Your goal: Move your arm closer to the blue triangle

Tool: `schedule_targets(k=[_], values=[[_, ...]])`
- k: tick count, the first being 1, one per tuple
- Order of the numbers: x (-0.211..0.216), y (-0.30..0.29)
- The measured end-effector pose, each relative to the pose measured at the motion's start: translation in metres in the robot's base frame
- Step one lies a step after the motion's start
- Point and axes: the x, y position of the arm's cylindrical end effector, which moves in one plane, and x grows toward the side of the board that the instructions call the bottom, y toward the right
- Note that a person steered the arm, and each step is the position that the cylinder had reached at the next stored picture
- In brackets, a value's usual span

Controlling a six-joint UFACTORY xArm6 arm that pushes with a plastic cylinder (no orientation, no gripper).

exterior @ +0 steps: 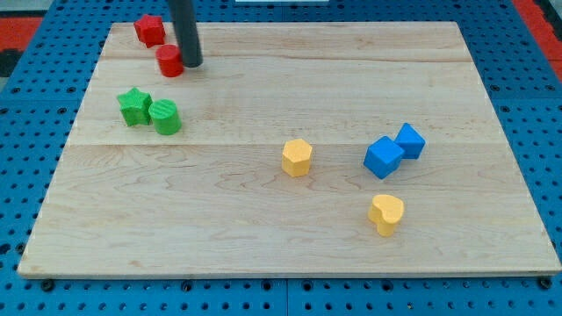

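My tip (191, 64) rests on the board near the view's top left, right beside a red cylinder (169, 61) on its right side. Two blue blocks sit at the view's right: a larger blue cube (384, 157) and a smaller blue block (410, 140) touching it at its upper right. I cannot tell which of them is triangular. My tip is far from both, well to their upper left.
A red star-like block (149, 30) lies at the top left. A green star (134, 106) and a green cylinder (165, 117) sit at the left. A yellow hexagon (297, 157) is mid-board, a yellow heart (386, 213) at lower right. The wooden board (263, 228) lies on blue pegboard.
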Motion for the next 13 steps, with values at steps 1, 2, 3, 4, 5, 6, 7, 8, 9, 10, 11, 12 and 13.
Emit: schedule_targets(k=[1, 2, 3, 4, 5, 6, 7, 8, 9, 10, 11, 12, 13], values=[[0.035, -0.011], [0.005, -0.037], [-0.008, -0.032], [0.045, 0.058], [0.097, 0.164], [0.137, 0.193], [0.141, 0.198], [0.141, 0.199], [0.141, 0.196], [0.143, 0.205], [0.135, 0.232], [0.052, 0.264], [0.025, 0.334]])
